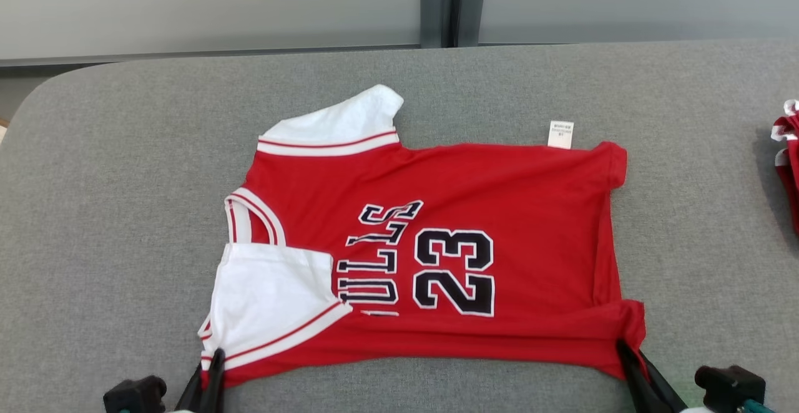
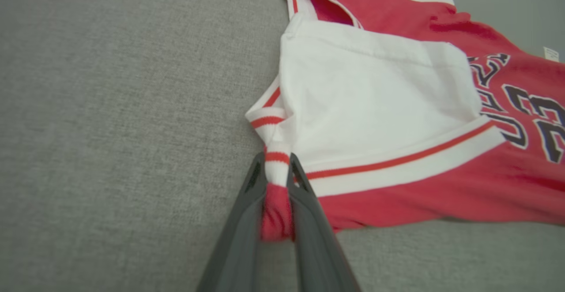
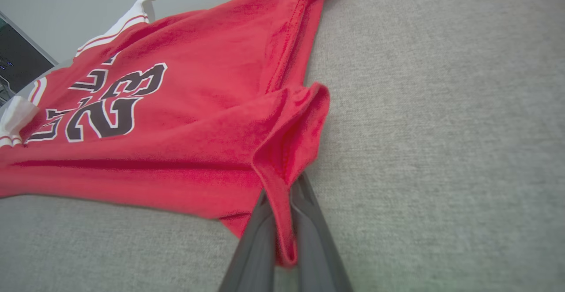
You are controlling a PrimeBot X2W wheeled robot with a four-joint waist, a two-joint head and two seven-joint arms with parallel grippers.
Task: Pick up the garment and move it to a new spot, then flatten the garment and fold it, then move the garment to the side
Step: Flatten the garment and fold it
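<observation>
Shirt (image 1: 512,201) lies flat mid grey pad (image 1: 93,226). Left gripper (image 1: 213,363) pinches striped sleeve corner; right gripper (image 1: 626,350) pinches red hem corner. Best: pull both evenly, near edge taut and flat, then let go.

Grey fabric-covered table (image 1: 93,213) bears a red jersey (image 1: 530,213); perhaps another red garment (image 1: 789,170) at its right edge.

Quick count, not much here tbh: 1 garment (image 1: 499,213) w/ 1 white tag (image 1: 560,134), 2 pincers (left pincer (image 1: 209,369) + right pincer (image 1: 630,363)), 1 grey tabletop (image 1: 93,213), 2 grey posts (image 1: 431,10) at the back, and 1 other red clothing bit (image 1: 789,163) at the far right edge.
</observation>
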